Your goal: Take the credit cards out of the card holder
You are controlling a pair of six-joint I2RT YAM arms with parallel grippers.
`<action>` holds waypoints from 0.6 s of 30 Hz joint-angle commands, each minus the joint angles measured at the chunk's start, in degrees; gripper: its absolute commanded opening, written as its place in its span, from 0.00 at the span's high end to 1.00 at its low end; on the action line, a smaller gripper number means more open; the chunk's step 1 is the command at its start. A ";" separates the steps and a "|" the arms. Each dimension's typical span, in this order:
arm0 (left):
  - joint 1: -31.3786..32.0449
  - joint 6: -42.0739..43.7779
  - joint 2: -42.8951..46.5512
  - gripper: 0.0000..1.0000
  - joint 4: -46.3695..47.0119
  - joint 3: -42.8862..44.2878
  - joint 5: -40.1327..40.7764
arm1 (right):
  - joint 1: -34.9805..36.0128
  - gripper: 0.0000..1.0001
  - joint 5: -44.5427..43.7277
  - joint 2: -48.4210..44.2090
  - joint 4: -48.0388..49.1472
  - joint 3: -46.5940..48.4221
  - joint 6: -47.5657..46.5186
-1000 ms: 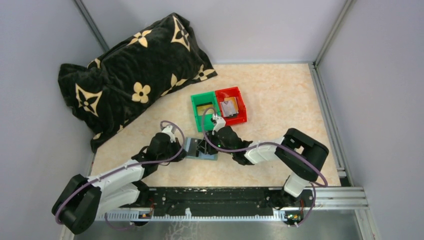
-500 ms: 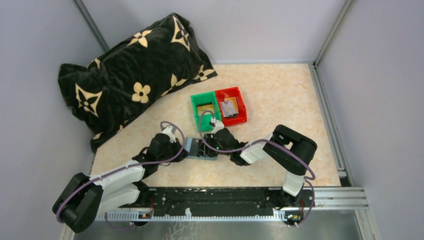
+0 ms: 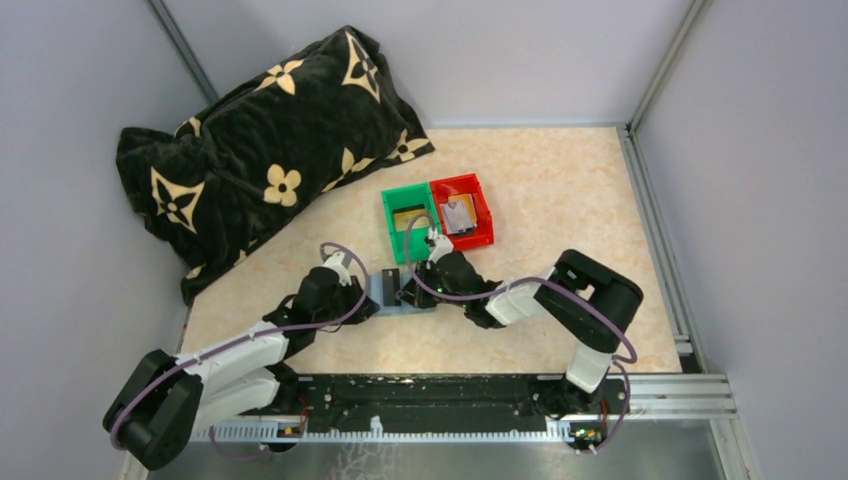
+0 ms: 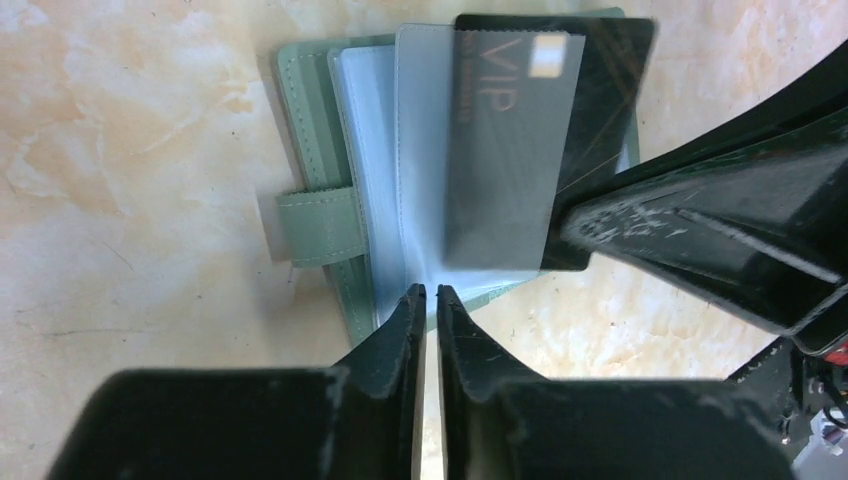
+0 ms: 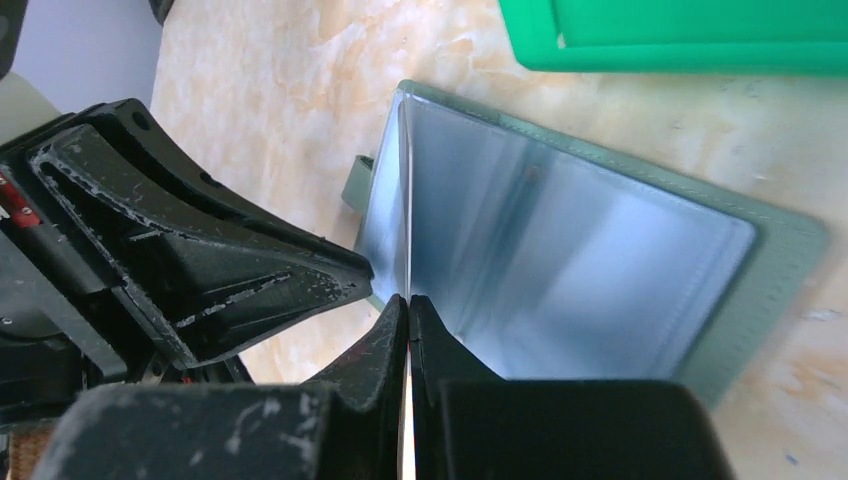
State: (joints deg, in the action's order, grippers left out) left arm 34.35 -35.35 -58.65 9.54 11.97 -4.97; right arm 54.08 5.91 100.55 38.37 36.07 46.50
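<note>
The card holder (image 3: 388, 291) is a sage-green wallet lying open on the table between both grippers; its clear sleeves stand up in the left wrist view (image 4: 310, 140). A black "VIP" credit card (image 4: 600, 120) sticks partly out of a sleeve. My right gripper (image 3: 410, 293) is shut on that card's edge, seen edge-on in the right wrist view (image 5: 408, 200). My left gripper (image 3: 371, 300) is open a crack at the wallet's near edge (image 4: 427, 292). A tan card (image 3: 408, 216) lies in the green bin (image 3: 392, 232).
A red bin (image 3: 484, 212) with a grey item stands beside the green bin, just behind the wallet. A large black flowered pillow (image 3: 260, 150) fills the back left. Metal frame rails run along the right edge (image 3: 660, 240).
The wallet and both grippers have barely moved. The right arm's elbow swung in to the left, then a little back out.
</note>
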 commanded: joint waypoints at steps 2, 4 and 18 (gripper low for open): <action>-0.07 0.12 3.99 0.68 -1.68 0.03 1.57 | -3.06 1.00 -0.96 -9.22 -2.06 -2.45 -2.95; -0.07 0.70 5.51 0.54 -2.20 0.26 1.47 | -4.01 1.00 -1.15 -11.78 -5.95 -2.48 -4.78; -0.07 5.53 15.43 0.12 -4.64 6.67 -13.05 | -5.48 1.00 22.63 -25.32 -39.97 6.02 -24.87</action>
State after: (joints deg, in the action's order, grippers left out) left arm 34.35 -31.24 -44.97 3.84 15.16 -9.67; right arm 49.06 14.20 78.00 9.30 36.60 30.26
